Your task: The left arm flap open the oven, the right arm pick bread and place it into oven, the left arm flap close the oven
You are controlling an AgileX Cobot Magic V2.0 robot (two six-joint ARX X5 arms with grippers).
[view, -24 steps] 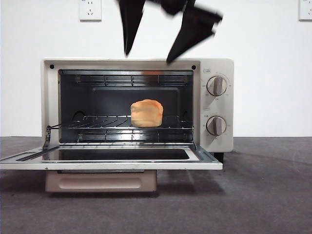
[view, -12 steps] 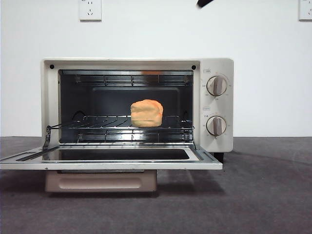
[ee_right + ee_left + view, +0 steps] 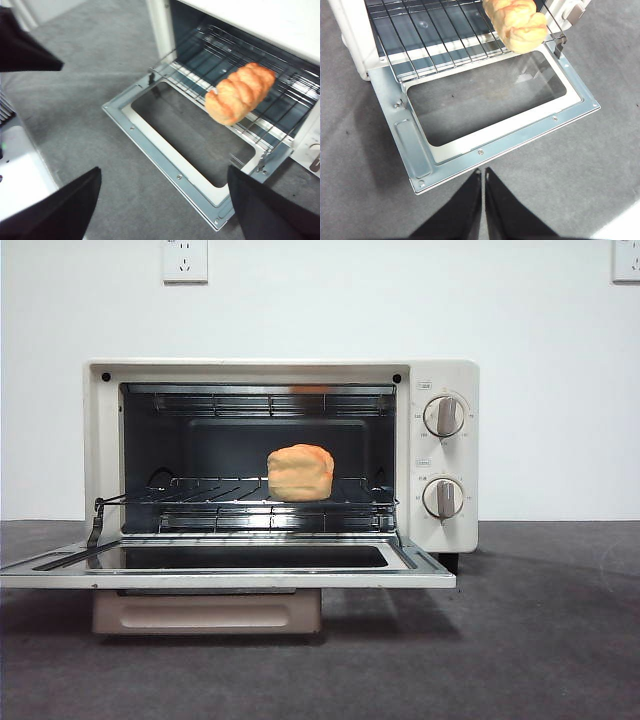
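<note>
The cream-white oven (image 3: 440, 375) stands with its door (image 3: 230, 578) flapped down flat. The golden bread (image 3: 300, 472) lies on the wire rack inside, right of the middle. No arm shows in the front view. In the left wrist view my left gripper (image 3: 483, 172) is shut and empty, hovering just outside the door's front edge (image 3: 505, 145), with the bread (image 3: 517, 20) beyond. In the right wrist view my right gripper (image 3: 164, 169) is wide open and empty, high above the open door (image 3: 150, 135), well apart from the bread (image 3: 240, 92).
Two grey knobs (image 3: 443, 416) sit on the oven's right panel. The wire rack (image 3: 200, 495) is slid partly forward. Grey mat (image 3: 540, 640) around the oven. The other arm's black tip (image 3: 25, 45) and a white base (image 3: 15, 170) show in the right wrist view.
The open gripper that hung above the oven's top has risen out of the front view. The bread and the oven door have not moved.
</note>
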